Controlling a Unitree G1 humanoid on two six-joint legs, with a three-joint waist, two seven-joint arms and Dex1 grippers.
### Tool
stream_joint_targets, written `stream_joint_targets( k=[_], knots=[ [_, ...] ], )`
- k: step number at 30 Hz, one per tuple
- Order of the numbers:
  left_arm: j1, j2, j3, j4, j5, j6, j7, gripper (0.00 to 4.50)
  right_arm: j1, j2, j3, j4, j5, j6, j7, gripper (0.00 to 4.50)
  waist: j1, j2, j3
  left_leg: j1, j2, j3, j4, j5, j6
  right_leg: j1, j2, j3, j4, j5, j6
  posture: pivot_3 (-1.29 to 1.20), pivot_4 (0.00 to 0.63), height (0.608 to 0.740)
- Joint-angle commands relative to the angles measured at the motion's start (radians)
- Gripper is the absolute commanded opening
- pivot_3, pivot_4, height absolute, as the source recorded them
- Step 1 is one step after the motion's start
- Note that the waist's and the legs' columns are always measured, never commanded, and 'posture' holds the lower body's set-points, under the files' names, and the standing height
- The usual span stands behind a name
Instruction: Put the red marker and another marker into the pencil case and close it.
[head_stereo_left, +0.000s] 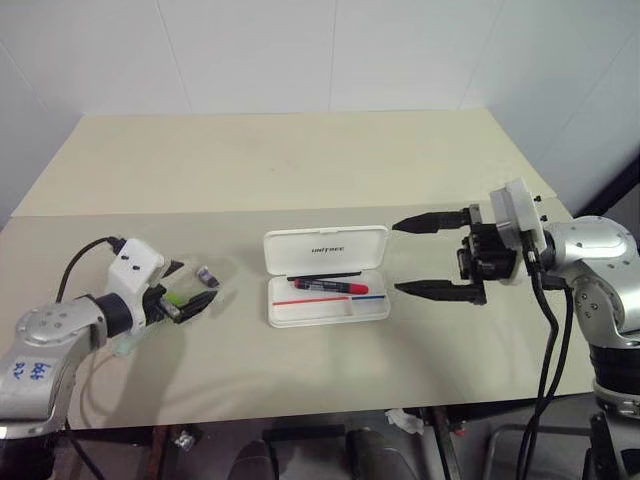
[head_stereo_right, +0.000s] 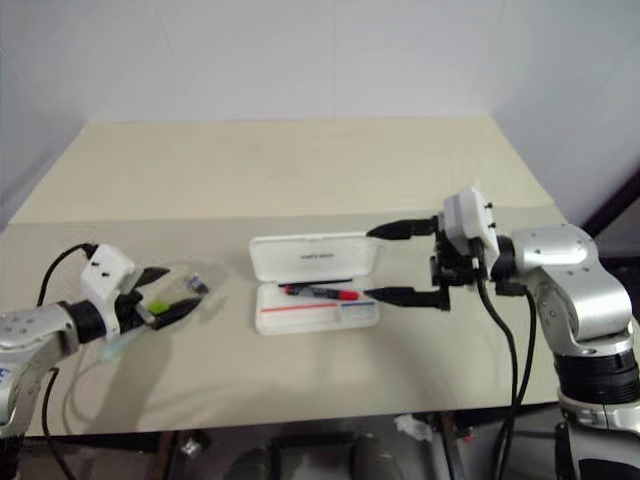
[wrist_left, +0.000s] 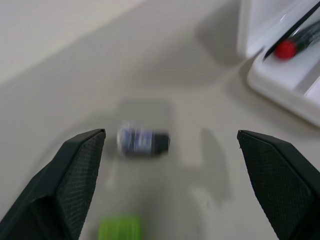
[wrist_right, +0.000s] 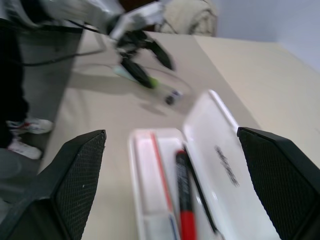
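Between the wide-open jaws of the left gripper (head_stereo_left: 185, 290) we see another marker (head_stereo_left: 178, 297), its light green end near the fingers and its pale body on the table (head_stereo_left: 300, 160); whether the fingers touch it we cannot tell. Just past those fingertips lies a small white and purple-blue block with a black end. Beside the spread, empty jaws of the right gripper (head_stereo_left: 418, 257), we note the pencil case (head_stereo_left: 327, 273) lying open, lid up. We record the red marker (head_stereo_left: 330, 285) inside its tray.
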Motion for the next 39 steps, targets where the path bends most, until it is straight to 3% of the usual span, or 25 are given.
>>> stream_joint_targets(
  k=[1, 6, 11, 24, 34, 39],
  knots=[
    [0.064, 0.054, 0.076, -0.116, -0.014, 0.131, 0.019, 4.5, -0.03, -0.019, -0.02, 0.043, -0.021, -0.053, 0.0, 4.45, 0.0, 0.0, 0.0, 0.0, 0.0, 0.0, 0.0, 0.0, 0.0, 0.0, 0.0, 0.0, 0.0, 0.0, 0.0, 0.0, 0.15, 0.74],
    [0.126, 0.256, 0.158, -0.115, 0.001, 0.355, -0.018, 4.5, -0.02, 0.005, 0.01, 0.093, -0.036, -0.1, 0.022, 4.45, -0.004, -0.003, 0.003, 0.001, 0.0, 0.0, -0.002, 0.0, 0.0, -0.002, 0.0, -0.001, 0.001, -0.003, -0.006, 0.0, 0.15, 0.74],
    [0.096, 0.369, 0.143, -0.109, -0.037, 0.411, -0.082, 4.5, -0.003, 0.051, 0.036, 0.08, -0.038, -0.119, 0.005, 4.45, -0.002, -0.003, 0.003, 0.001, 0.0, 0.001, -0.002, -0.001, -0.002, -0.002, -0.001, -0.001, 0.0, -0.007, -0.013, 0.0, 0.15, 0.74],
    [0.054, 0.438, 0.001, 0.057, -0.013, 0.318, -0.149, 4.5, 0.008, 0.048, 0.025, 0.027, -0.027, -0.095, -0.029, 4.45, -0.004, -0.004, 0.003, 0.001, 0.0, 0.003, -0.003, -0.003, -0.005, -0.003, -0.003, -0.001, 0.0, -0.006, -0.011, 0.0, 0.15, 0.74],
    [0.004, 0.41, -0.132, 0.174, 0.012, 0.274, -0.146, 4.5, 0.06, 0.025, -0.01, -0.077, 0.005, -0.042, -0.099, 4.45, -0.002, -0.004, 0.003, 0.0, 0.0, 0.003, -0.003, -0.003, -0.005, -0.003, -0.003, -0.001, 0.0, -0.005, -0.009, 0.0, 0.15, 0.74],
    [-0.011, 0.417, -0.186, 0.228, 0.044, 0.207, -0.151, 3.27, 0.068, 0.017, -0.017, -0.104, 0.016, -0.024, -0.128, 4.5, -0.001, -0.004, 0.003, 0.002, 0.0, 0.003, -0.003, -0.003, -0.004, -0.003, -0.003, -0.001, 0.001, -0.007, -0.011, 0.0, 0.15, 0.74]
  ],
)
